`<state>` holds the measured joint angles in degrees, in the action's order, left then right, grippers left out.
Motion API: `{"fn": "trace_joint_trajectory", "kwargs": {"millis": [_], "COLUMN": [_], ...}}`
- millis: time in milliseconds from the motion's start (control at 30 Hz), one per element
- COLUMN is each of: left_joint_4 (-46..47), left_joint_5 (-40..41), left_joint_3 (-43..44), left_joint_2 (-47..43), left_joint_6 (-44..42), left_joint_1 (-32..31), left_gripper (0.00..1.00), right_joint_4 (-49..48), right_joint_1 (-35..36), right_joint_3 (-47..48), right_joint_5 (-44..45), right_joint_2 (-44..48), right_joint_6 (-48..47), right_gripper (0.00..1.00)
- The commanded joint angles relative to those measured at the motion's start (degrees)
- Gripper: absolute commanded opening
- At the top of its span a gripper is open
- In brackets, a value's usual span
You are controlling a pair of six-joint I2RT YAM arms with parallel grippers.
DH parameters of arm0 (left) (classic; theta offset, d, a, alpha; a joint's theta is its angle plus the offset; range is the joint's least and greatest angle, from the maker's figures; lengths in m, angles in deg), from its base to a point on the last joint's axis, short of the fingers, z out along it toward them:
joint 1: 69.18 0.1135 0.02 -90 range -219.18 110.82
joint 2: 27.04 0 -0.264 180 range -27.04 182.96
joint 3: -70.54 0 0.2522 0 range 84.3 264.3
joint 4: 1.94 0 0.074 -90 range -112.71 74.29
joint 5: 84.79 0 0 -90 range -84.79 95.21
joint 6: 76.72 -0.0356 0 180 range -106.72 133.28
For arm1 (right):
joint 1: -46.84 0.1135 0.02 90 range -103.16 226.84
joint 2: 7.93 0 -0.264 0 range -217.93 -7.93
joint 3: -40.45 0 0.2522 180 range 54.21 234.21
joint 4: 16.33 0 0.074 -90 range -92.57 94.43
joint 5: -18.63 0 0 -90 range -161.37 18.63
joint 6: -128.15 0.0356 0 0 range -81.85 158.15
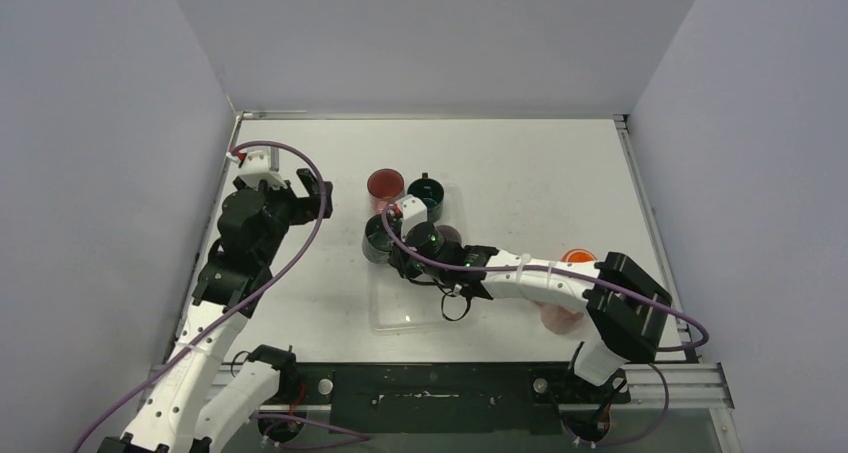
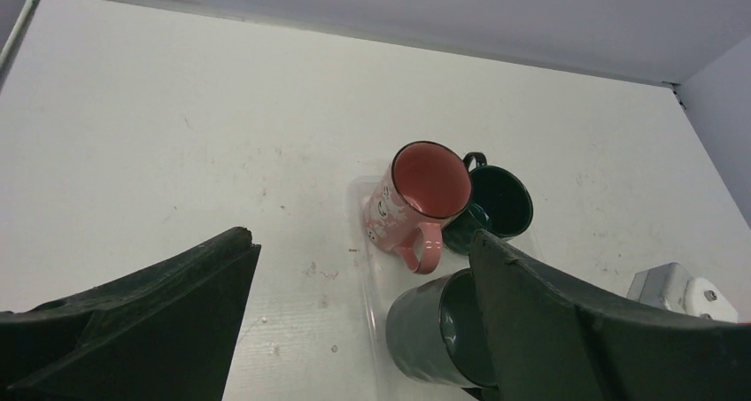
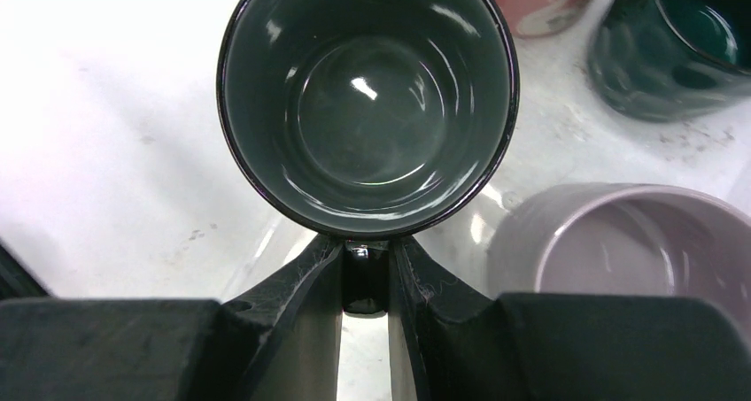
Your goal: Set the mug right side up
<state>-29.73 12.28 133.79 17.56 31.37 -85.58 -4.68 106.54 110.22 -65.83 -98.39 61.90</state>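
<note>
Fingers (image 3: pixel 305 281) of the right gripper (image 3: pixel 365 252) are pinched tight on the dark grey mug (image 3: pixel 367 100) by its handle. The mug's mouth-up at the left side of the clear tray (image 1: pixel 400 313). The left gripper (image 1: pixel 315 195) is spread wide with nothing in it, off to the tray's left. The pink mug (image 2: pixel 425 188) and teal mug (image 2: pixel 500 197) stand at the tray's far end.

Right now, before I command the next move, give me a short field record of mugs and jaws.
right jaws: shut on handle of glossy dark grey ceramic mug
grey mug: empty, mouth facing right wrist camera
left jaws: open, empty, left of the mugs
mouth-up neighbours: pink ceramic mug, dark teal ceramic mug, pale lilac ceramic mug
base: clear plastic tray
</note>
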Motion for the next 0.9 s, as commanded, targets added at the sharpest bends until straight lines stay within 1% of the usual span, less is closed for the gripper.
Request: {"fn": "trace_joint_trajectory", "kwargs": {"millis": [0,200,367,500,600,667,767,833,867], "left_joint_4": [-2.8,-5.0,-6.0,-7.3,-10.6,-12.4,-14.2,-15.0,-15.2], "left_joint_5": [3.8,2.8,1.5,0.4,0.0,-0.7,-3.1,-4.4,-5.0], "left_joint_3": [3.7,5.2,5.8,6.2,9.2,11.2,13.3,13.8,13.9], "left_joint_2": [0.9,1.9,2.7,3.5,5.8,7.7,10.1,10.7,10.9], "left_joint_6": [3.4,4.9,5.0,7.2,9.7,10.2,10.0,9.5,9.1], "left_joint_1": [0.4,0.5,0.4,0.5,0.8,1.1,1.7,2.4,2.7], "left_gripper": [0.89,0.89,0.89,0.89,0.9,0.92,0.96,1.0,0.96], "right_joint_4": [2.8,8.2,7.7,8.9,10.5,10.4,10.5,10.6,10.7], "right_joint_1": [0.2,0.3,0.3,0.3,-0.2,-0.4,-0.8,-0.9,-1.1], "right_joint_3": [5.2,8.1,9.0,11.0,12.9,13.1,13.9,14.1,13.9], "right_joint_5": [9.8,13.6,11.8,11.6,11.7,10.9,10.1,9.8,9.2], "right_joint_2": [-1.0,-4.0,-6.1,-8.6,-10.2,-10.6,-10.5,-9.6,-8.9], "right_joint_6": [0.5,2.0,2.1,2.4,3.1,3.1,3.1,3.1,3.1], "right_gripper": [0.05,0.05,0.05,0.05,0.06,0.14,0.32,0.47,0.54]}}
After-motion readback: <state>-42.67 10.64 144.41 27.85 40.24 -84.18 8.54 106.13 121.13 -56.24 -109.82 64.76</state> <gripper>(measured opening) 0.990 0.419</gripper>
